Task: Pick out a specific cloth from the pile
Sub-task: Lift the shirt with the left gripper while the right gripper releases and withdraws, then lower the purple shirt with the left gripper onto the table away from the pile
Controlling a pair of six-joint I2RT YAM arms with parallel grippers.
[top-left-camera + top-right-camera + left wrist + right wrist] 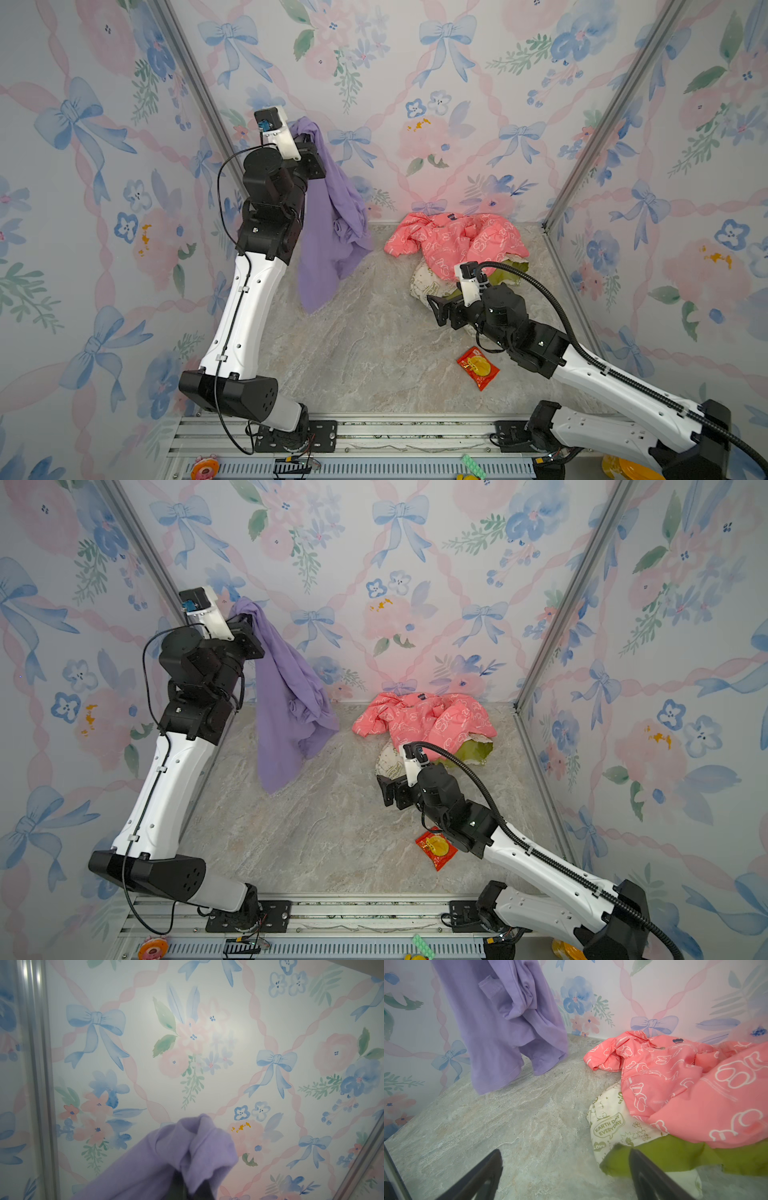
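Observation:
The lavender-purple cloth [328, 232] [286, 712] hangs in long folds from my left gripper [309, 139] [245, 623], raised high by the back wall at the left. The jaws are shut on its top bunch [187, 1147], which hides most of the fingers. Its lower hem [496, 1084] hangs close to the tabletop. The pile [457, 245] [432, 725] lies at the back right: a coral-pink printed garment [685, 1088] on a cream and olive-green one [610, 1126]. My right gripper [436, 309] [386, 791] [564, 1153] stands open and empty, well above the tabletop near the pile's near edge.
A red snack packet [478, 368] [436, 848] lies on the marble-look tabletop [353, 353] just under my right forearm. Flowered walls with aluminium corner posts [195, 83] close in three sides. A metal rail [374, 432] runs along the front edge.

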